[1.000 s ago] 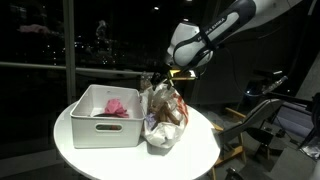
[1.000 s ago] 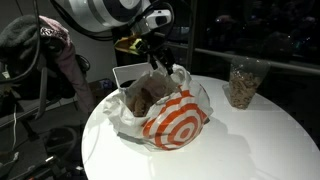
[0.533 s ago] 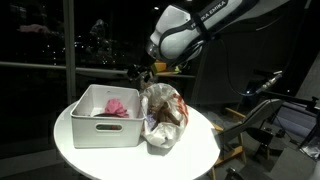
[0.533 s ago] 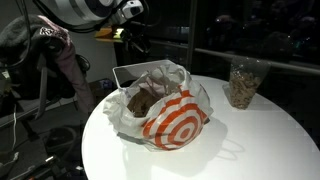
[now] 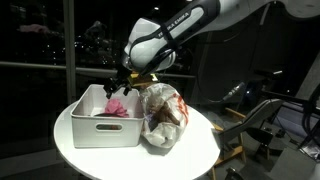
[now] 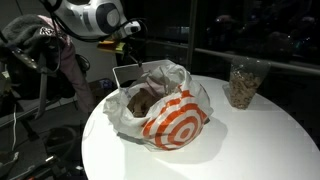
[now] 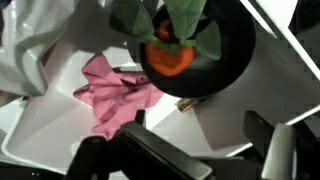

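Since a second ago the arm has swung away from the plastic bag (image 5: 165, 118). Its gripper (image 5: 118, 87) now hangs over the white bin (image 5: 88, 132), which stands at nine o'clock of the bag.

In the wrist view a black round dish (image 7: 228, 55) carrying an orange toy with green leaves (image 7: 170, 57) fills twelve o'clock. The pink cloth (image 7: 112, 95) lies on the bin floor at nine o'clock of it. The claw's dark parts are blurred along the bottom edge, but it is spread wide and empty.

Farther off, in an exterior view, the red-ringed bag gapes over brown contents (image 6: 140, 98) on the round table (image 6: 255, 140). A clear cup of brown bits (image 6: 242, 85) stands at two o'clock.

The step looks like an empty move across to the bin. A descent next would call for staying inside the rim and clear of the cloth.
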You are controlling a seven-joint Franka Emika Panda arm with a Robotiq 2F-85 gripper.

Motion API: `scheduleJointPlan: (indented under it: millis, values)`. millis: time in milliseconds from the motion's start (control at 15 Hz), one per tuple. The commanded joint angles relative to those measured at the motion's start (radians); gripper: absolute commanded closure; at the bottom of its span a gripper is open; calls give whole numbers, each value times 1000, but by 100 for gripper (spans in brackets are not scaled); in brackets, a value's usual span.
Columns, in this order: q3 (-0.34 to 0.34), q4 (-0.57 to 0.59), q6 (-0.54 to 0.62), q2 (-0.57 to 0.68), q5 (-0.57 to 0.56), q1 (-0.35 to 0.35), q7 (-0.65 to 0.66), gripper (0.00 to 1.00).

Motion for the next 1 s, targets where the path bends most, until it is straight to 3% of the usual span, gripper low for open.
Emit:
scheduleJointPlan:
  millis: [0,533,600,933]
  values:
    - [-50,165,-156,132,-14,41,9,0]
    - [-60,374,-390,334,0,84,-12,0]
    - [-62,283,-329,275,4,72,-4,0]
    - [-62,339,-347,333,0,87,-9,0]
